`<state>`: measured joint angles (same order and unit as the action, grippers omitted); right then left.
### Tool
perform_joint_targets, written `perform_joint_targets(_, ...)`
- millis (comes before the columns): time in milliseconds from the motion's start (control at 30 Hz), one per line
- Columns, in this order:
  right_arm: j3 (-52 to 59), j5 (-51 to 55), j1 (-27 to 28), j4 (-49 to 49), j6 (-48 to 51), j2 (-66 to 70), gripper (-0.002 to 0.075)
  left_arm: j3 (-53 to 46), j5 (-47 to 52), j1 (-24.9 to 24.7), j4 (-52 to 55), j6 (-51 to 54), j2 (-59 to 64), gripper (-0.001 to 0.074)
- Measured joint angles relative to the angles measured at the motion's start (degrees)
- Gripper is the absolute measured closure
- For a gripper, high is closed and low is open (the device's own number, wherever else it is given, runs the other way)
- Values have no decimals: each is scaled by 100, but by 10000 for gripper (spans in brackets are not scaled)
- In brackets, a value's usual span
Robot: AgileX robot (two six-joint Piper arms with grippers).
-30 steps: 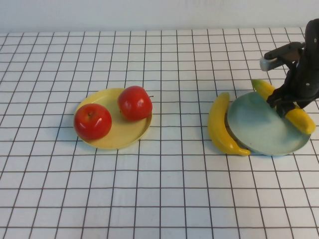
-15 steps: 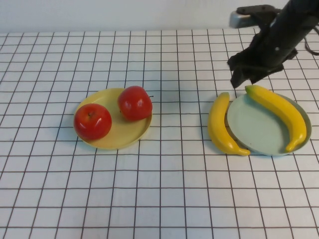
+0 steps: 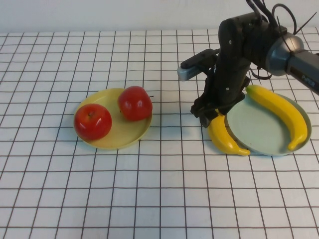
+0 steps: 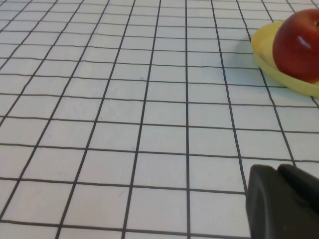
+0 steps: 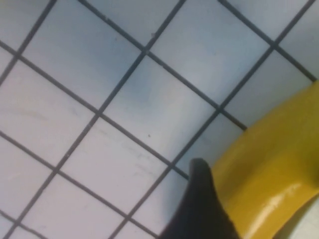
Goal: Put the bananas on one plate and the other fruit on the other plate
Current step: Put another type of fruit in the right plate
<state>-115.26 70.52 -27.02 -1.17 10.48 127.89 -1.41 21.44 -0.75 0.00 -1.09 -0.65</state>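
At right of centre in the high view, the right gripper [image 3: 212,118] hangs with jaws spread over the upper end of the banana [image 3: 223,135] lying lengthwise against the blue-green plate [image 3: 259,130]. The right wrist view shows one finger [image 5: 199,209] beside it. The left gripper [image 4: 281,201], clenched, is far away.

White tablecloth [image 3: 149,189] with dark grid lines covers table; plain pale wall [image 3: 99,15] behind.
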Motion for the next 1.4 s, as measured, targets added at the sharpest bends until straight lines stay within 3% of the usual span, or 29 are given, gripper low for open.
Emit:
perform_joint_targets(533, 0, 0, 0, 58, -273, 90, 258, 0, 0, 0, 0, 0, 0, 738)
perform_joint_targets(1133, 47, 0, 0, 215, -467, -348, 316, 0, 0, 0, 0, 0, 0, 738)
perform_joint_targets(1400, 1290, -12, 11, -165, -589, -955, 317, 0, 0, 0, 0, 0, 0, 738)
